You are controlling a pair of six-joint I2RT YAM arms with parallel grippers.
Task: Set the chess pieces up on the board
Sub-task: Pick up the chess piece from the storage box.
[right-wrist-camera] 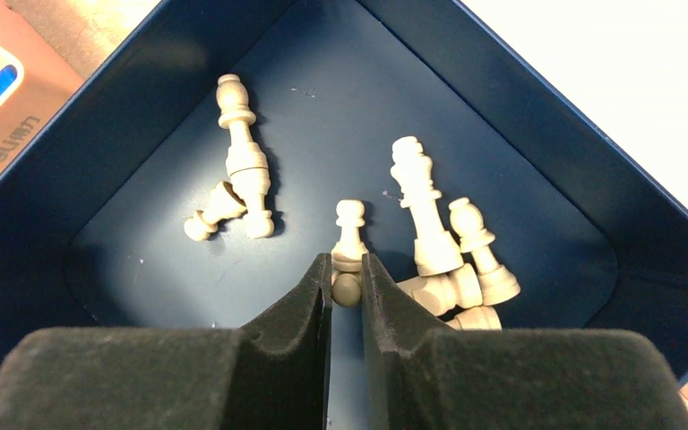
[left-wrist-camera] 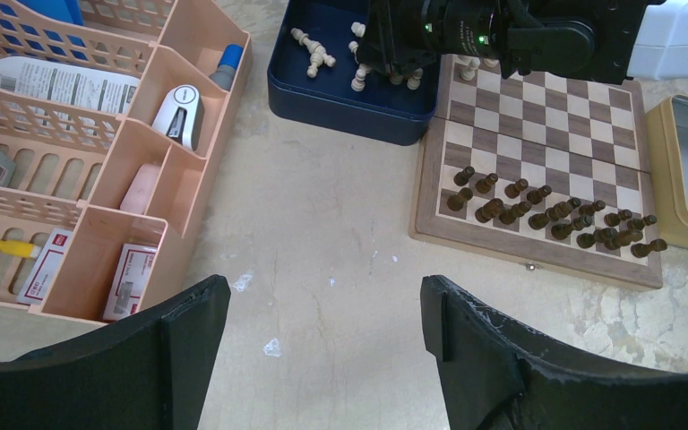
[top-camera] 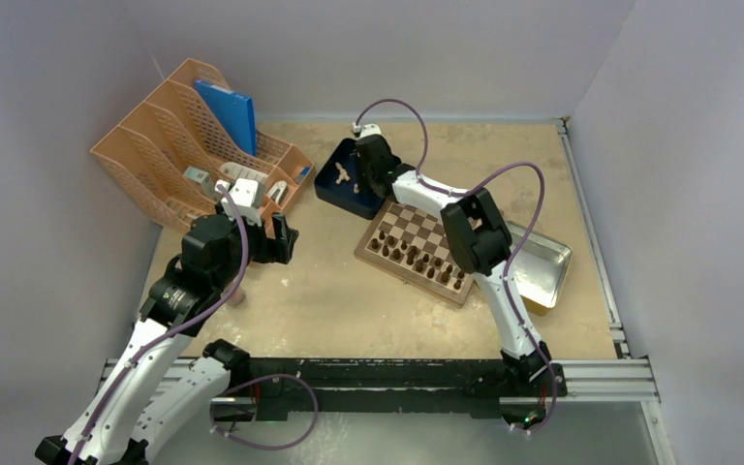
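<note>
Pick-up step: right gripper (right-wrist-camera: pixel 347 271) pinched nearly shut on a cream pawn (right-wrist-camera: pixel 349 237) in the blue tray (right-wrist-camera: pixel 546 134). Next: lift clear, carry to the board (top-camera: pixel 415 228).

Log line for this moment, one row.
left fingers: open, empty | right fingers: closed on pale cream wooden chess piece | location: dark blue square tray

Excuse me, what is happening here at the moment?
The right gripper is down in the blue tray, closed on a cream chess piece; other cream pieces lie around it. The board beside the tray has dark pieces along its near rows. The left gripper hangs open over the table, holding nothing.
</note>
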